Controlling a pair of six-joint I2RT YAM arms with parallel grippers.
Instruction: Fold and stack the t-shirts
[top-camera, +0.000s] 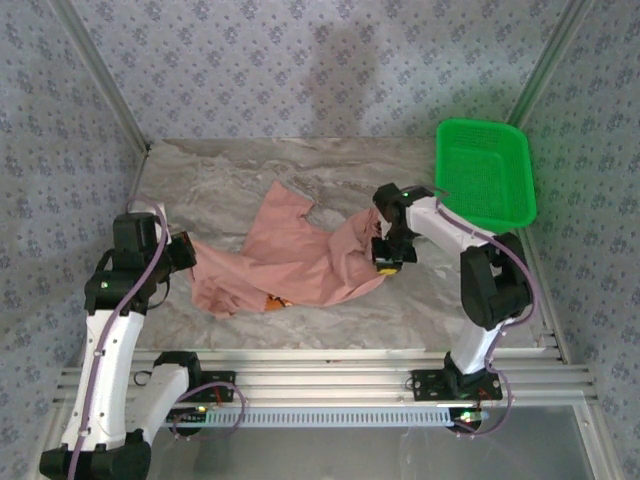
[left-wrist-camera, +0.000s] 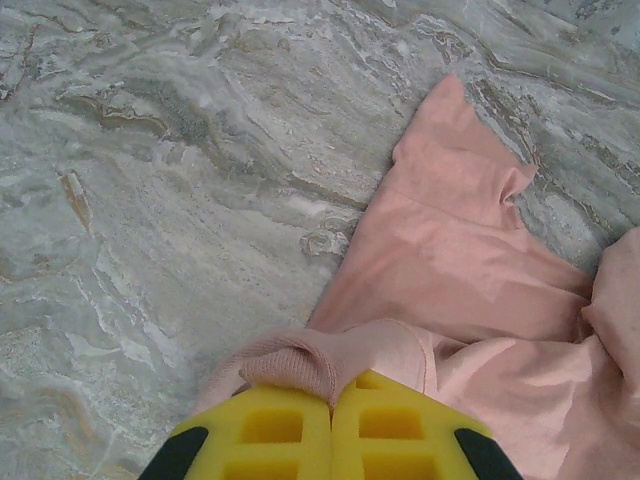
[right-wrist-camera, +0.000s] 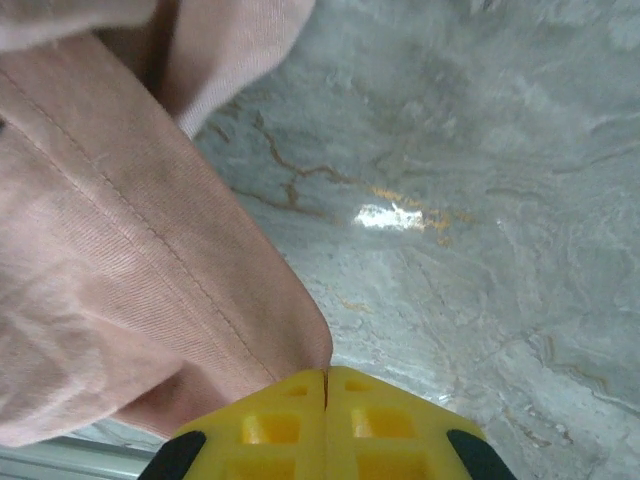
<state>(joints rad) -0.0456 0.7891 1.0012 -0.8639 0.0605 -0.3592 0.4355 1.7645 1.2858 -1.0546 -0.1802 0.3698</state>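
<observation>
A crumpled salmon-pink t-shirt (top-camera: 290, 255) sprawls on the desk (top-camera: 220, 170), left hand (top-camera: 190, 250) gripping its 9 o'clock edge, right hand (top-camera: 388, 262) its 3 o'clock edge.

Grey marble tabletop (top-camera: 220, 170), patterned blue-grey walls (top-camera: 300, 60) (floral motif)

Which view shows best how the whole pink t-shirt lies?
The top external view: there the t-shirt lies crumpled, seen almost whole. The left wrist view shows part of it, pinched by the left gripper; the right wrist view, a stitched hem in the right gripper.

Print (top-camera: 276, 303) on t-shirt (top-camera: 290, 250) mostly under folds — unreadable, left arm (top-camera: 108, 345) cut off below
</observation>
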